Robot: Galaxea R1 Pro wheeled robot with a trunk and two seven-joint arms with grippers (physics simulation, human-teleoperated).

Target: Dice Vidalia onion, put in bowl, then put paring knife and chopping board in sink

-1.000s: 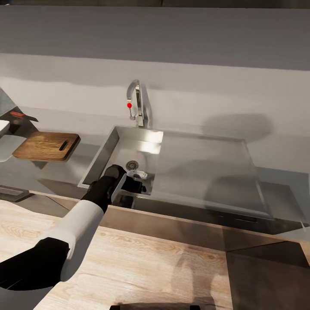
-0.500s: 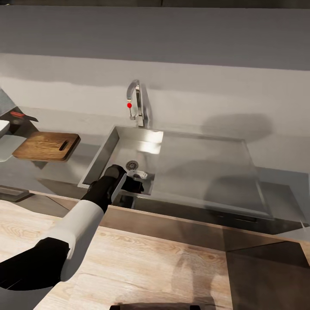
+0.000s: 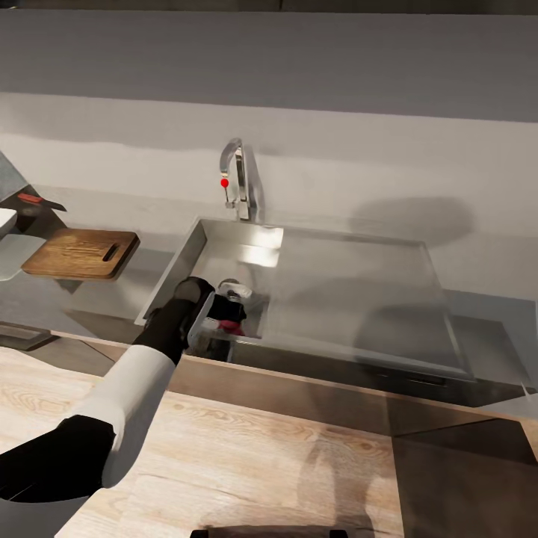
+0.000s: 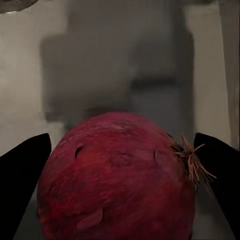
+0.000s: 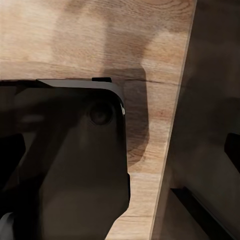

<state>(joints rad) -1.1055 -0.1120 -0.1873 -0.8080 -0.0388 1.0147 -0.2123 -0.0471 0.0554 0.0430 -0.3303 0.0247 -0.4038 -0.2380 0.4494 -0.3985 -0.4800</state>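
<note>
**Left claw on onion, sink basin front, toward its right side**

Left gripper (image 3: 224,317) reaches down into the sink (image 3: 359,299) near its front wall, just beside the drain. Wrist view: Vidalia onion (image 4: 117,180) sits between the two dark fingers (image 4: 22,175), root tuft toward one finger; contact looks likely, so judged grasping, not proven. Onion (image 3: 229,326) shows red at the fingertips. Right gripper: state cannot tell. Chopping board (image 3: 81,253) lies on the countertop (image 3: 45,299) to the left, nearer this arm. Lift must clear the sink's left rim first; open room above.
</note>
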